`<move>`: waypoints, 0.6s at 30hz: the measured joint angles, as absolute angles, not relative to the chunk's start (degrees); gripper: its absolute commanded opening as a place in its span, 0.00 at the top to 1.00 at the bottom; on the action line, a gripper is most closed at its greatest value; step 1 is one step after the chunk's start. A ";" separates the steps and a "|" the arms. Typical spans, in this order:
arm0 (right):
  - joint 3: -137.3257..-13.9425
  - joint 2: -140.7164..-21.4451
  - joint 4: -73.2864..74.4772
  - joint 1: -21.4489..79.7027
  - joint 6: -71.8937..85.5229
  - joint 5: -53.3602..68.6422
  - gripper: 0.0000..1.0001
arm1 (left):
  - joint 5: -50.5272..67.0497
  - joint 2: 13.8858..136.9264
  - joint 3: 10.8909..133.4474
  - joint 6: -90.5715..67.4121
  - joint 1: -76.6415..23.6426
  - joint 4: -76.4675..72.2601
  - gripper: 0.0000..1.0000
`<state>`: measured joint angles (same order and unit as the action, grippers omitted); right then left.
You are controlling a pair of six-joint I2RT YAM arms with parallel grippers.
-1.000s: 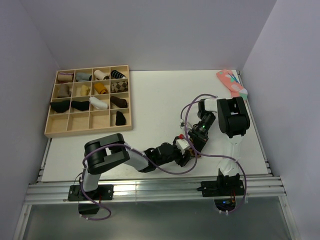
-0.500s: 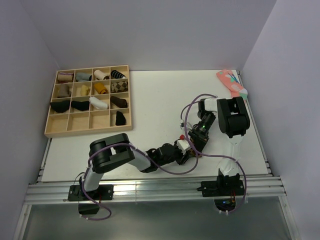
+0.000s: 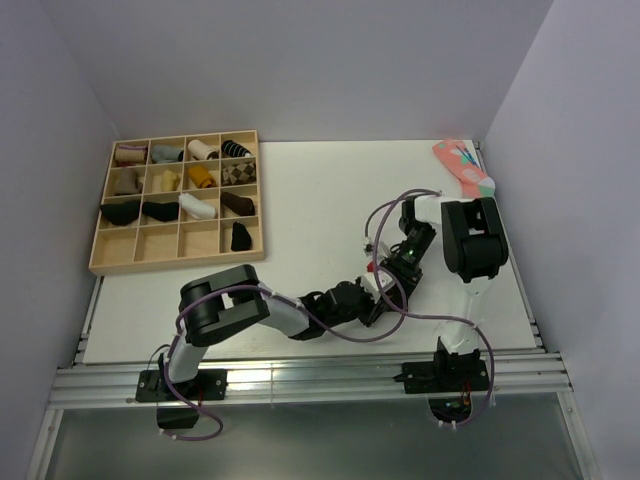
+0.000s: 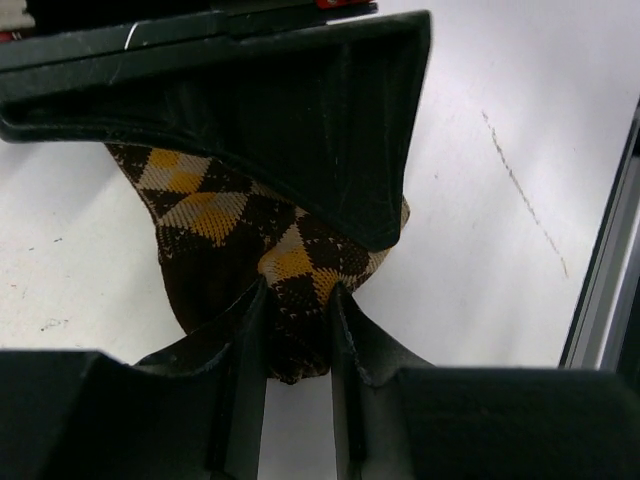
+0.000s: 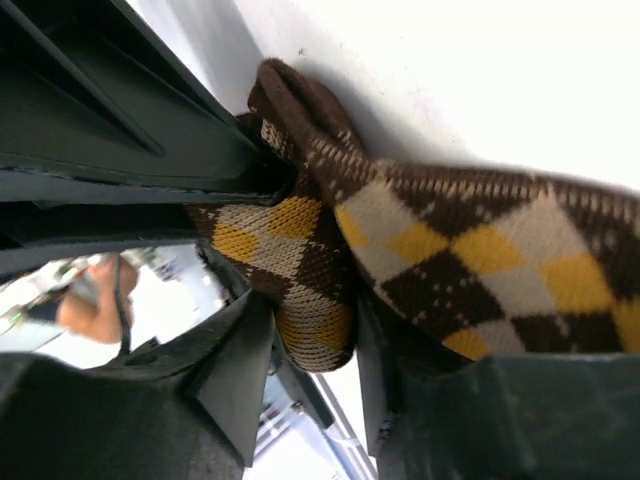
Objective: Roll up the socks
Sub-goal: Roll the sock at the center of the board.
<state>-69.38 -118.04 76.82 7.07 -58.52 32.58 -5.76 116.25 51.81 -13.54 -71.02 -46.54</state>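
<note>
- checking the sock [image 4: 215,215] first: where does it lie?
- on the table [image 3: 300,200], near the front edge and right of middle. in the top view it is almost wholly hidden under the two grippers, which meet there. the wrist views show it plainly: dark brown knit with orange and tan diamonds, bunched and folded.
- left gripper [image 4: 297,315]?
- closed on the sock. its fingers [image 4: 240,370] press a narrow fold of the knit between them, and the end of the fold pokes out past the tips.
- right gripper [image 5: 312,335]?
- likewise clamped on the sock. it pinches a diamond-patterned fold. the rest of the sock runs off to the right of that view, against the table.
- how do the two stand to each other?
- tip to tip, very close; whether they touch, i cannot tell. in the left wrist view a right finger lies across the top of the sock. in the right wrist view the left gripper's dark body sits at upper left, against the sock's brown end.
- anything else on the table?
- a wooden tray [image 3: 150,266] at the far left, with rolled socks [image 3: 197,206] in most compartments, and a pink sock [image 3: 462,165] at the far right corner. both are well apart from the grippers.
</note>
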 measured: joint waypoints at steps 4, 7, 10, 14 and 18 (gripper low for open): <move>-68.88 -114.17 74.00 6.28 -57.76 32.36 0.51 | -7.90 116.25 54.72 -17.87 -71.00 -40.93 1.00; -68.88 -111.24 71.26 4.95 -56.64 32.73 0.50 | -10.07 116.20 57.43 -21.93 -70.96 -35.57 1.00; -68.90 -108.57 68.40 3.11 -55.09 34.22 0.49 | -11.94 115.96 60.01 -26.50 -70.98 -29.65 1.00; -69.34 -106.67 65.06 0.80 -54.33 36.64 0.49 | -13.39 114.13 60.58 -32.42 -71.11 -23.42 1.00; -69.30 -105.95 62.83 -1.72 -53.60 37.89 0.48 | -15.75 112.46 62.46 -36.93 -71.99 -14.90 1.00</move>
